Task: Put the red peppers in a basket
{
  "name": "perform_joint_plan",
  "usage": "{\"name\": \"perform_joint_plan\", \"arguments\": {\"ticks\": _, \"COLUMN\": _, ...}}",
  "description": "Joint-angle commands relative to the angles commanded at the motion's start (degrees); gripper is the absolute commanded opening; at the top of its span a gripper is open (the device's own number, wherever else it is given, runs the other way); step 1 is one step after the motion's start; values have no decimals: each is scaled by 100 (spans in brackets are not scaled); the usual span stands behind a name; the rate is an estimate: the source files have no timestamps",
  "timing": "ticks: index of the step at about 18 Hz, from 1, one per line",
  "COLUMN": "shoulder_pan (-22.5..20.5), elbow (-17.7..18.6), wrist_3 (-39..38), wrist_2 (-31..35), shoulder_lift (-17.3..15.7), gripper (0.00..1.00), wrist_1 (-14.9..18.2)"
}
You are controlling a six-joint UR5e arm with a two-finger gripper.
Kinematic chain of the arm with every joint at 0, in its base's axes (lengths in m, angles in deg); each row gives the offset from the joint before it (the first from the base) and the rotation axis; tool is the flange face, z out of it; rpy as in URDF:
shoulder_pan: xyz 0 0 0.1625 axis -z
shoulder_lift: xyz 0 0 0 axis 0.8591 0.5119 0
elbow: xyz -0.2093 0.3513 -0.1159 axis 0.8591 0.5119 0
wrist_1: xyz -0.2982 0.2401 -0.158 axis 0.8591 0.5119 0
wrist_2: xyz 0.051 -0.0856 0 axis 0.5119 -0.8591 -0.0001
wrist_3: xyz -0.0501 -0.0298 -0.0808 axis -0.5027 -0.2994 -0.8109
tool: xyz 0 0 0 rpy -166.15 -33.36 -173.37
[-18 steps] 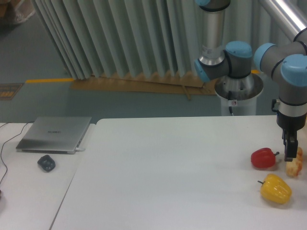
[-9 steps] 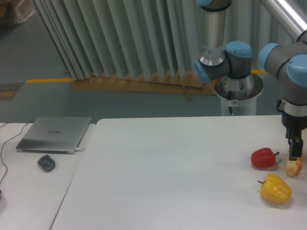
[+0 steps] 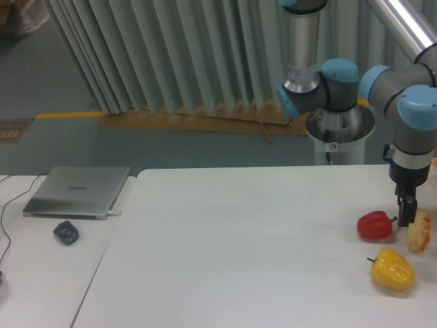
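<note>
Fixed camera view: the small glossy red bell pepper (image 3: 375, 225) lies on the white table (image 3: 239, 246) near its right edge, stem toward the dark two-finger gripper (image 3: 405, 210), which hangs just beside it; whether the jaws are apart cannot be told. A yellow bell pepper (image 3: 393, 269) and pale bread-like chunk (image 3: 418, 231) lie nearby. Judged step: approach before grasping. Next, centring over the red pepper; no basket is visible.

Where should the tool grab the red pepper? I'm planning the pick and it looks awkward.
Probably across the rounded body of the red pepper, coming from above. It lies on its side with its short stem pointing right toward the tool, so the stem gives little to hold, while the lobed middle is clear on top.
</note>
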Motion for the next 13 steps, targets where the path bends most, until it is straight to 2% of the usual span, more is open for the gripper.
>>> {"name": "perform_joint_plan", "arguments": {"ticks": 5, "shoulder_pan": 131, "elbow": 158, "wrist_3": -88, "wrist_2": -26, "shoulder_lift": 35, "gripper": 100, "wrist_1": -9}}
{"name": "perform_joint_plan", "arguments": {"ticks": 13, "shoulder_pan": 308, "elbow": 106, "wrist_3": -26, "wrist_2": 9, "shoulder_lift": 105, "gripper": 100, "wrist_1": -44}}
